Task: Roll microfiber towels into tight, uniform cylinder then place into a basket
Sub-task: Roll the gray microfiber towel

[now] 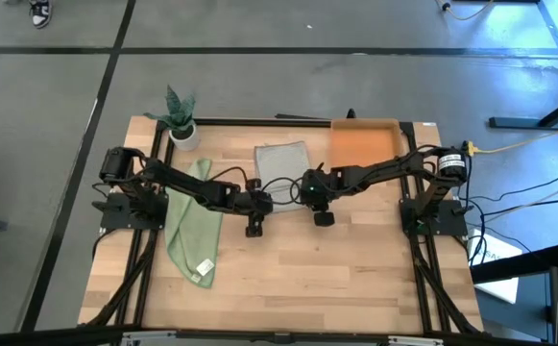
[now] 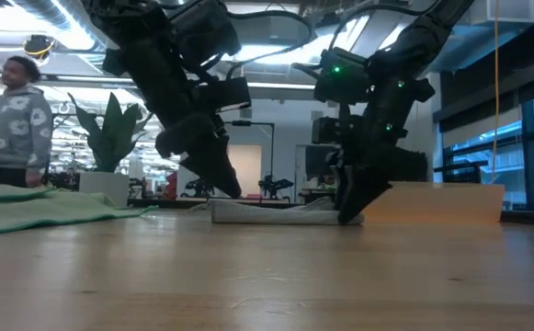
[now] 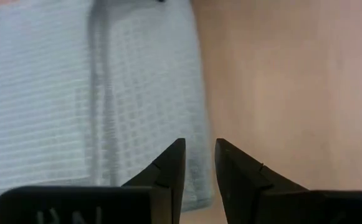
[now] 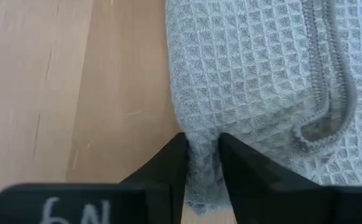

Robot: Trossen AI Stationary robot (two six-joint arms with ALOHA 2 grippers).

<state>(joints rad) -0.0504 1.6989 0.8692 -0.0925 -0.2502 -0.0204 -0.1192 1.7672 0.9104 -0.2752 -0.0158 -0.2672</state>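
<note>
1. A person (image 2: 14, 115) in a patterned top stands in the room beyond the tabletop (image 1: 288, 269), at the far left of the low view.
2. A small plant in a white pot (image 1: 181, 123) stands at the far left corner of the tabletop.
3. The light green towel (image 1: 192, 223) lies loosely spread on the left part, a white tag at its near end, well apart from both tools.
4. The left tool (image 3: 199, 163) is just above the near left corner of the grey towel (image 1: 282, 165); its fingers stand a little apart with a narrow gap, and the towel shows ungripped between them, though the tips are partly out of sight.
5. The grey towel lies flat at the far middle, between the plant and the basket.
6. The right tool (image 4: 202, 158) is at the towel's near right corner, its fingers still part open around the edge of the waffle cloth.
7. The orange basket (image 1: 363, 142) sits at the far right, just beside the grey towel.
</note>
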